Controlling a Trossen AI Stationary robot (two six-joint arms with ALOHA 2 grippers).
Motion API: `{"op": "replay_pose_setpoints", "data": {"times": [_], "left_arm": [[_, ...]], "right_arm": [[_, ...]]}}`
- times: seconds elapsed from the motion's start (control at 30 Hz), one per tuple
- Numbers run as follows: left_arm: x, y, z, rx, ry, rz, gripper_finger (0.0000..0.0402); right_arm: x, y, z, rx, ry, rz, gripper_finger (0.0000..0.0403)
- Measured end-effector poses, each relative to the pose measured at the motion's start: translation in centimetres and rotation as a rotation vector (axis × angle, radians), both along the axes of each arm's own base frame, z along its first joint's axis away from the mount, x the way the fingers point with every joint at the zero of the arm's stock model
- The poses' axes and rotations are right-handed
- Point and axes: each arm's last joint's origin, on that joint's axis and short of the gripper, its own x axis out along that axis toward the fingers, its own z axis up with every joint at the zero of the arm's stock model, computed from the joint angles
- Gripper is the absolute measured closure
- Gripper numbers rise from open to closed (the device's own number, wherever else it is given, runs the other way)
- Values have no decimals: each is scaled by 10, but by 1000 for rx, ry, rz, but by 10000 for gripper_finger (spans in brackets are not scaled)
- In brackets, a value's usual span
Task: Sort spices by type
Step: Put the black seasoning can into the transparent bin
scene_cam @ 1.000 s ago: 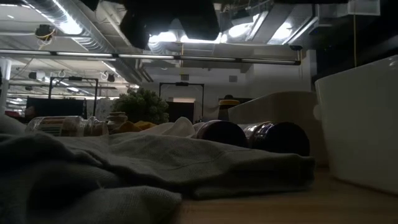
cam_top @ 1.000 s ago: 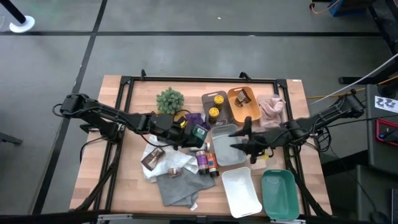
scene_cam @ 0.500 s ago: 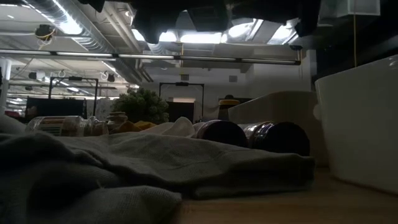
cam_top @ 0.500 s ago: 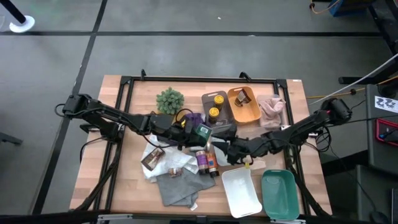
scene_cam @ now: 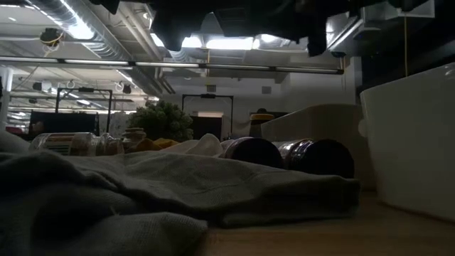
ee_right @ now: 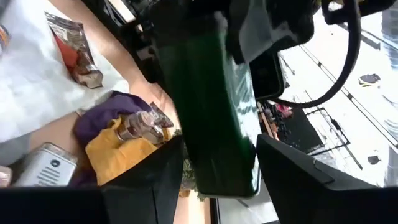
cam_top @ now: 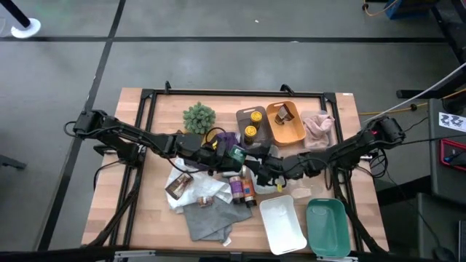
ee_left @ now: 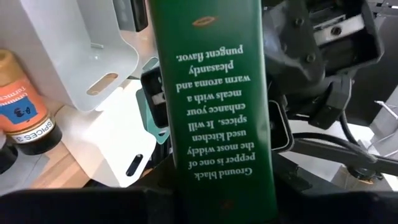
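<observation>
Fingers of the left gripper (cam_top: pixel 231 155) clamp the green tin (ee_left: pixel 211 99) above mid-worktop as the right gripper's (cam_top: pixel 256 166) parted fingers flank it: rigid, light, probably slick, best pinched across flat sides.

L hand (cam_top: pixel 231 154), R hand (cam_top: pixel 256 164) nearly meeting mid-table.

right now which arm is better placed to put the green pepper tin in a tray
Right, likely. The left gripper holds the green pepper tin, but the right gripper, open around it, reaches in from the side where the grey tray sits.
</observation>
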Motion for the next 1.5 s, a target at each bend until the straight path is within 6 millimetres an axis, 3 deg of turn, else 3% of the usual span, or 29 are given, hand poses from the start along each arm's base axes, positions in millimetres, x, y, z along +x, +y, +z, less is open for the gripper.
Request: {"op": "replay_pose_setpoints", "data": {"times": [0.13, 0.33, 0.53, 0.87, 1.07, 1.27, 1.5], "left_arm": [[0, 0, 0, 0, -1, 0, 279], [0, 0, 2, -4, -13, 2, 278], [0, 0, 2, 65, -25, -5, 272], [-1, 0, 2, 234, -52, -38, 209], [-4, 0, 7, 320, -81, -73, 192], [-8, 0, 13, 389, -125, -108, 191], [-14, 0, 22, 458, -173, -122, 190]], "right_arm": [[4, -1, -2, 7, -23, -8, 208], [4, 0, -2, -19, -24, -14, 264], [4, -1, -2, -19, -28, -33, 265], [3, -1, -3, -2, -18, -70, 269], [2, -3, -5, 12, -7, -107, 273], [-7, -7, -1, 17, 38, -190, 273], [-33, -17, 16, 159, 58, -239, 273]]}}
